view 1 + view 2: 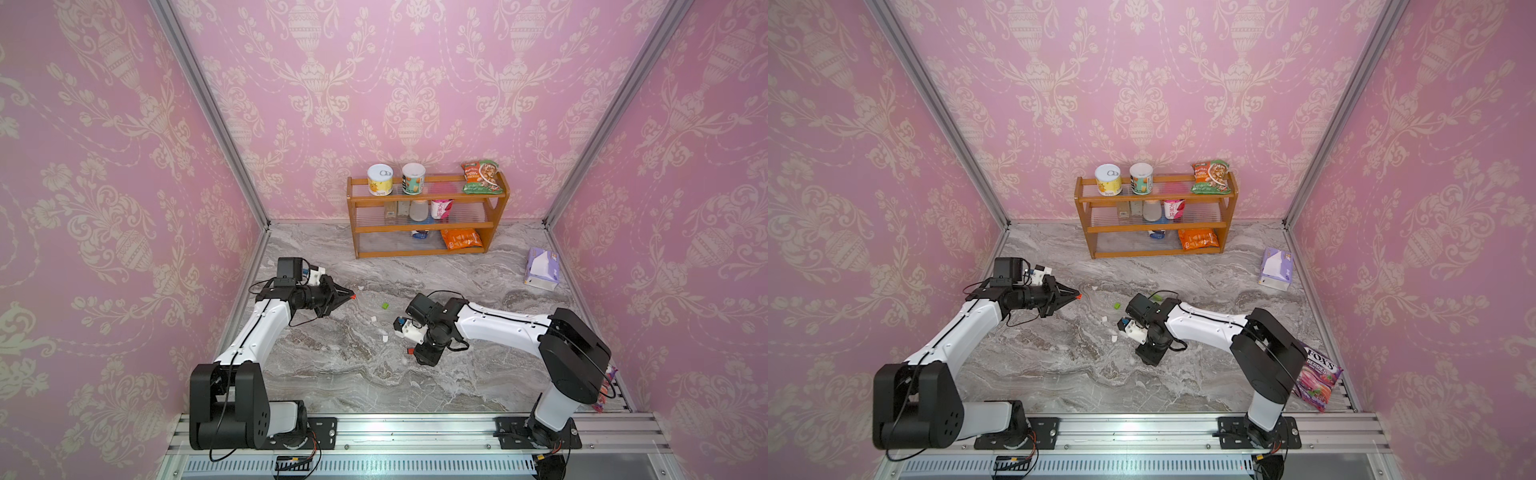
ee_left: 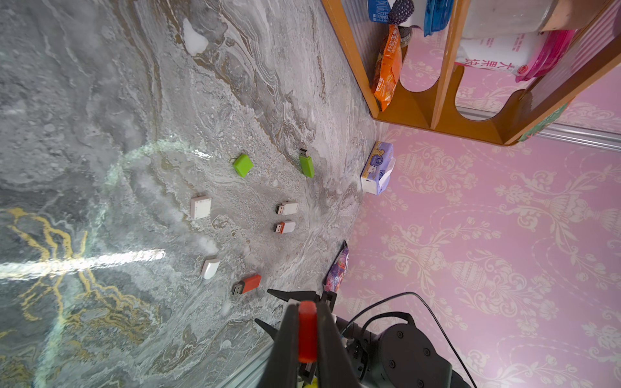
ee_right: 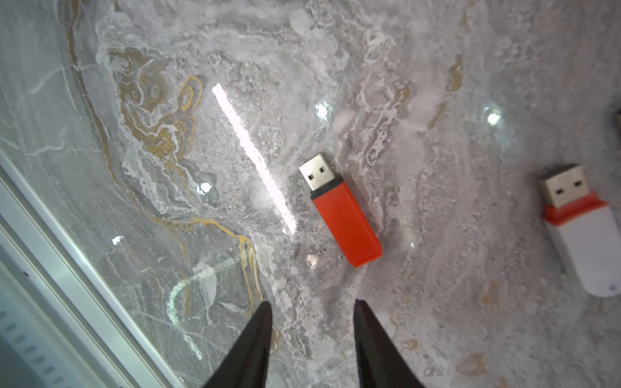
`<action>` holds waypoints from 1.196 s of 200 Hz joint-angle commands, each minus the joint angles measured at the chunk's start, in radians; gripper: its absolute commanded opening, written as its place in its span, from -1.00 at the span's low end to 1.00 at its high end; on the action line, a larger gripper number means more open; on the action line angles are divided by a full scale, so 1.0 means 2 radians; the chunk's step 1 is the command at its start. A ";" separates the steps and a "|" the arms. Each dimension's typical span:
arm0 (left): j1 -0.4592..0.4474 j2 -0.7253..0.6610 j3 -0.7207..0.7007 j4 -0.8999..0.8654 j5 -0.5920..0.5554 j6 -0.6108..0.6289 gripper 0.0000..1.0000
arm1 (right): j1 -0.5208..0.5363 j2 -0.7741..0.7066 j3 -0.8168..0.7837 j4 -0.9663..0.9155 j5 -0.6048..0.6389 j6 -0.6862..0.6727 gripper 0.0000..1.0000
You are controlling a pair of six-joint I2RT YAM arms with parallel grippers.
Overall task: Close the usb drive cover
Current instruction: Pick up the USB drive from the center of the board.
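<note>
My left gripper (image 1: 352,296) (image 2: 307,304) is shut on a small red cover (image 2: 307,331), held above the marble table at the left. A red usb drive (image 3: 346,221) (image 2: 247,285) lies flat on the table with its metal plug bare; in a top view it shows as a red speck (image 1: 410,351) beside the right wrist. My right gripper (image 3: 312,304) points down at the table just short of the drive's closed end. Its jaws stand apart with nothing between them.
Other loose pieces lie around: a green cap (image 2: 242,165), a green drive (image 2: 306,164), white caps (image 2: 201,207), white drives (image 2: 287,208), one with an orange collar (image 3: 584,228). A wooden shelf (image 1: 428,212) stands at the back, a tissue pack (image 1: 541,269) right, a candy bag (image 1: 1316,378) near right.
</note>
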 commanded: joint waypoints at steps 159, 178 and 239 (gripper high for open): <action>0.010 -0.017 -0.013 0.000 0.014 0.001 -1.00 | 0.017 0.038 0.002 0.047 0.045 -0.013 -0.11; 0.010 -0.017 -0.011 -0.001 0.014 0.000 -1.00 | 0.020 0.043 0.004 0.051 0.046 -0.013 -0.11; 0.012 -0.022 -0.013 -0.003 0.013 0.003 -1.00 | 0.023 0.057 0.013 0.025 0.059 -0.016 -0.18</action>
